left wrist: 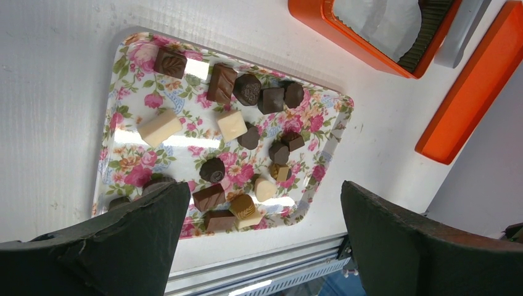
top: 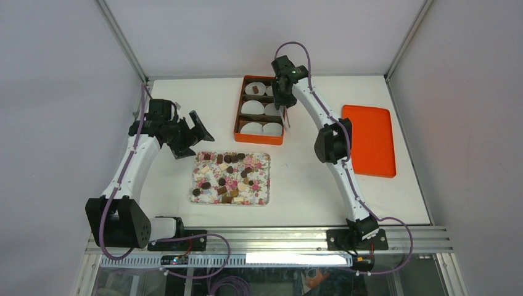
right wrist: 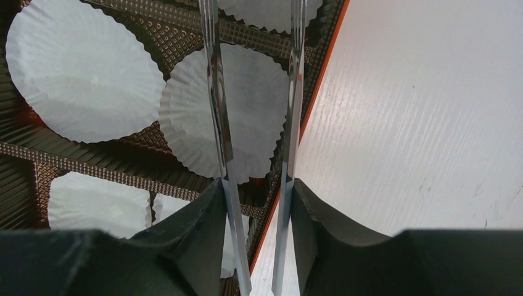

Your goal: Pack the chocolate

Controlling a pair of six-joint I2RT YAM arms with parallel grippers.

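Chocolates (top: 229, 169) on floral tray (top: 262, 161) sit just beside wide-open left gripper (top: 198, 145); right gripper (right wrist: 256, 196), clamping empty tweezers (right wrist: 216, 92), hangs over orange box (top: 237, 117), farther.

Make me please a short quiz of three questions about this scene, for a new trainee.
1. True or false: the left claw is shut on a chocolate.
2. Which tool does the right claw hold over the orange box?
3. Where do most of the chocolates lie? A: in the orange box. B: on the floral tray. C: in the left claw.

Key:
1. False. It is open and empty.
2. The tweezers.
3. B.
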